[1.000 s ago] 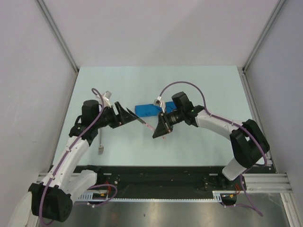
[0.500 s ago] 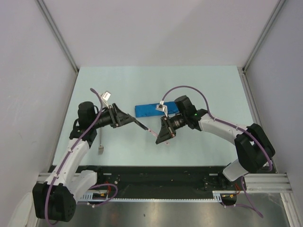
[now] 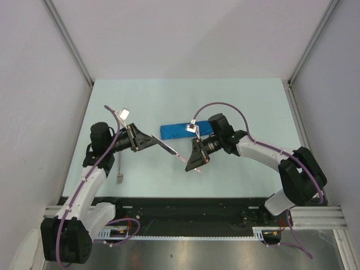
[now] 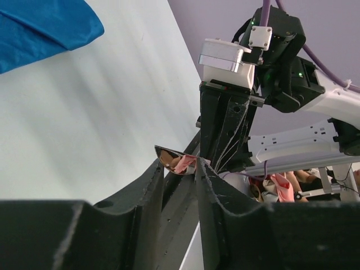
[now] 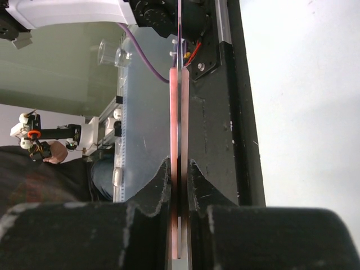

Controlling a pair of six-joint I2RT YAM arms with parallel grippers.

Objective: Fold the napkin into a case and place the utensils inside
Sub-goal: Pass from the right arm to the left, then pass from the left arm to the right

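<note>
Nearest the arm bases, a loose utensil (image 3: 120,175) lay flat on the table (image 3: 242,101). It was on the near side of the left fingers, well apart from them and beside the left forearm.

The right gripper (image 5: 179,166) hung above the table with its fingers pressed together on a thin utensil (image 5: 179,107). In the right wrist view that piece showed edge-on and pinkish along its length. It ran straight out from between the two fingers and well past their tips, and both met it on either side.

The left gripper (image 4: 179,169) faced the right one tip to tip, well above the surface. Its fingers stood a narrow way apart. The free end of the utensil sat in the gap right at the fingertips, reaching from one finger to the other. I could not tell whether they pressed on the metal or only bracketed it. The utensil bridged the two grippers, slanting from the left fingertips toward the near side and into the right ones.

Beyond both sets of fingers, the case (image 3: 178,130) lay flat on the table as a narrow blue oblong, its long side running across the table. It sat just behind the right wrist, near the left fingertips but apart from them. Neither gripper touched it.
</note>
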